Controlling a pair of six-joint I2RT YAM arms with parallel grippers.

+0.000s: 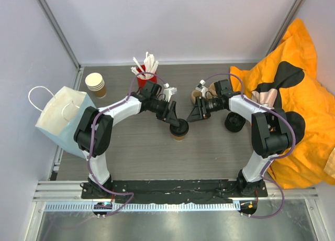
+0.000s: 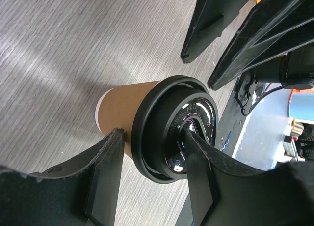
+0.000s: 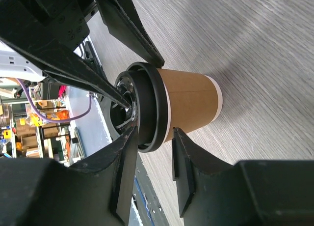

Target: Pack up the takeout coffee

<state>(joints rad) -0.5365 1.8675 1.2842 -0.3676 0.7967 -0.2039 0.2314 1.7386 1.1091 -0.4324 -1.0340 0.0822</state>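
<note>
The takeout coffee [image 1: 179, 130] is a tan kraft cup with a black lid on it, standing at the table's middle. In the left wrist view the cup [image 2: 120, 110] lies between my left gripper's fingers. My left gripper [image 2: 152, 130] is closed on the lid's rim, with one finger over the lid's top and the other beside the cup wall below the rim. In the top view it [image 1: 175, 120] is just behind the cup. My right gripper [image 3: 154, 131] is open, its tips straddling the lid's rim [image 3: 156, 108] from the cup's right. In the top view it [image 1: 192, 117] is at the cup's right rear.
A white paper bag [image 1: 65, 118] lies at the left. A stack of kraft cups [image 1: 96, 85] and a red cup of white sticks [image 1: 142, 76] stand at the back. An open kraft cup [image 1: 197, 96] and a black lid [image 1: 235, 121] are by the right arm. An orange cloth [image 1: 293, 94] covers the right side.
</note>
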